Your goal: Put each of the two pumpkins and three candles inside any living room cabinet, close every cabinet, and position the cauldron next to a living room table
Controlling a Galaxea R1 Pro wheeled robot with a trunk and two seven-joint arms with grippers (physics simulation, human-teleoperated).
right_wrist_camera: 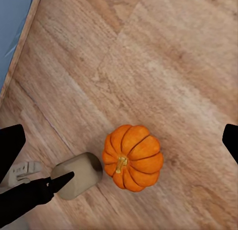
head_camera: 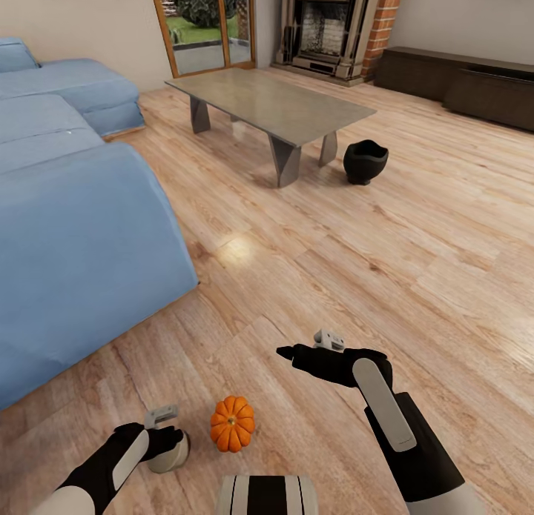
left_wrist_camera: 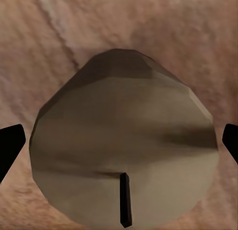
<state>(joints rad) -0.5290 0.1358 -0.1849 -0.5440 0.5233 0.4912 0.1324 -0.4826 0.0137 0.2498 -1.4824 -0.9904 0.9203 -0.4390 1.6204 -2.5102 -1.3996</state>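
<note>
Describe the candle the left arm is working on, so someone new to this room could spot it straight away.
Start at the big blue sofa and follow the wooden floor toward the robot. Just past the sofa's near corner, under the left pincer, stands the candle: a stubby grey-beige cylinder with a dark wick. Its close neighbour, the pumpkin, is bright orange and ribbed.

A blue sofa [head_camera: 67, 226] stands on the wood-plank floor [head_camera: 371, 263], well off to the left of the fingers and reaching far ahead of them. Far ahead of the fingers, at the back wall, a stone fireplace [head_camera: 326, 26] sits beside a red brick column [head_camera: 382, 22], with a wood-framed glass door [head_camera: 204, 26] just left of it showing greenery outside.
</note>
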